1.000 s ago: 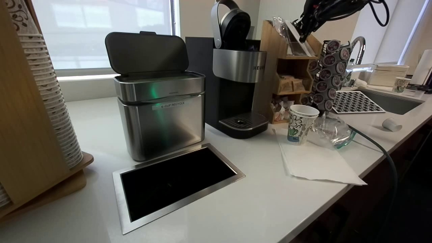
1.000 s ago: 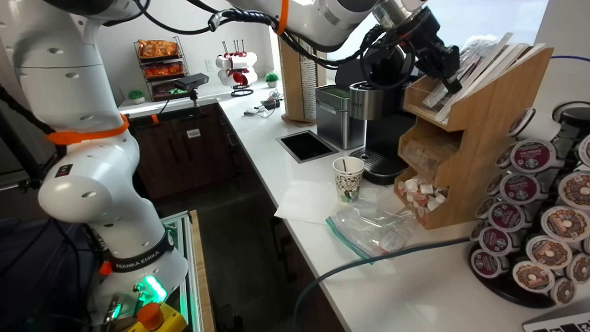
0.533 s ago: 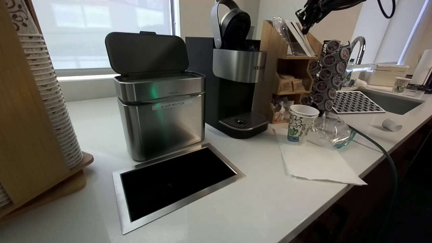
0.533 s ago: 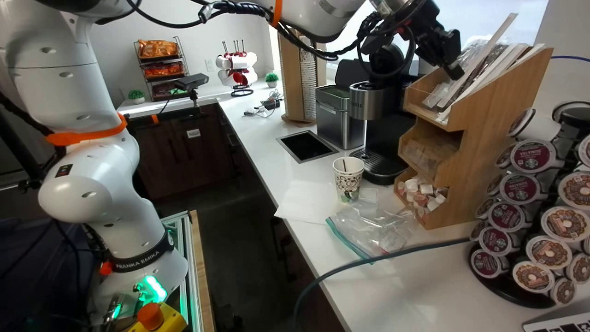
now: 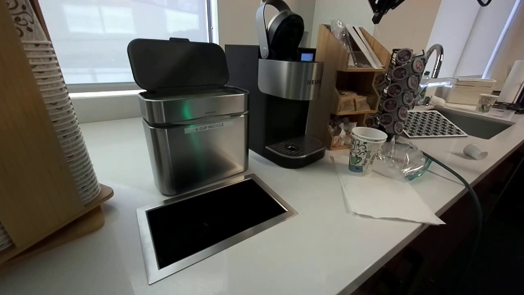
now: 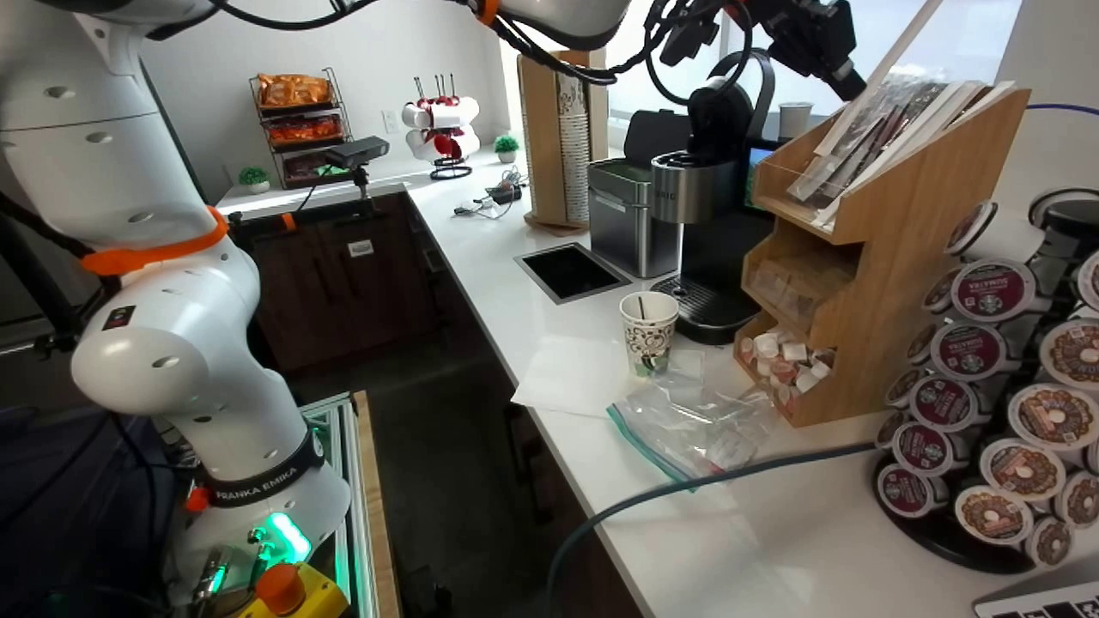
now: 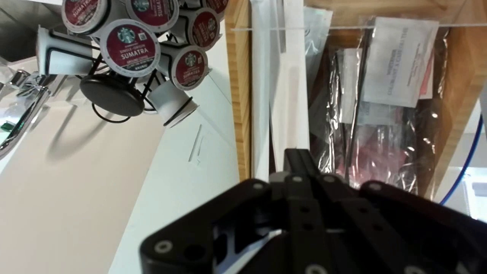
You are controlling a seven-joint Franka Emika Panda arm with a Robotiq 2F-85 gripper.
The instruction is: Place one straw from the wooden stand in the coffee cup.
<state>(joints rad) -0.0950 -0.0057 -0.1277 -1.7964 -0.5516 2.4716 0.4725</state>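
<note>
- One arm [image 6: 163,266]: its column rises from the base, and its upper links cross the top edge of an exterior view, reaching over toward the wooden stand [image 6: 910,283].
- One pincer [image 6: 850,84]: tilted obliquely downward above the stand's top tier, its fingers [image 7: 293,163] pinching the white straw [image 6: 901,41].
- One white straw in the grip: slanted, its upper end cut off by the frame, its lower end over the top tier; contact with the tier cannot be told.
- Three tiers: overlapping wrapped items (count unclear) at the top, packets [image 5: 354,103] in the middle, small tubs [image 6: 786,356] at the bottom.
- One coffee cup [image 6: 650,342]: upright on white paper [image 5: 393,200] upon the desk [image 6: 764,541], near the stand; one dark stick [image 6: 641,309] leans inside.
- One plastic bag [image 6: 687,421]: just beside the coffee cup.
- One coffee maker [image 5: 286,80] and one steel bin [image 5: 200,147], the bin's lid raised.
</note>
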